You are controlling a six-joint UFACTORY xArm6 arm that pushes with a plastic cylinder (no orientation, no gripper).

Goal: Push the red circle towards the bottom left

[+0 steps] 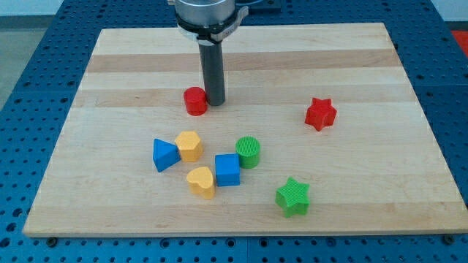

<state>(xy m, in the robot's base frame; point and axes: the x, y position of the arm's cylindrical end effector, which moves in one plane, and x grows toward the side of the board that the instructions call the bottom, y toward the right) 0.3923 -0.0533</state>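
Note:
The red circle [195, 101] sits on the wooden board [110, 66] a little left of centre, in the upper half. My tip [215, 101] is the lower end of a dark rod coming down from the view's top. It stands right against the red circle's right side, touching or nearly touching it.
Below the red circle lies a cluster: a blue triangle [164, 155], a yellow hexagon [189, 145], a yellow heart [201, 182], a blue cube [227, 169] and a green circle [248, 152]. A green star [293, 196] lies lower right. A red star [320, 114] lies at the right.

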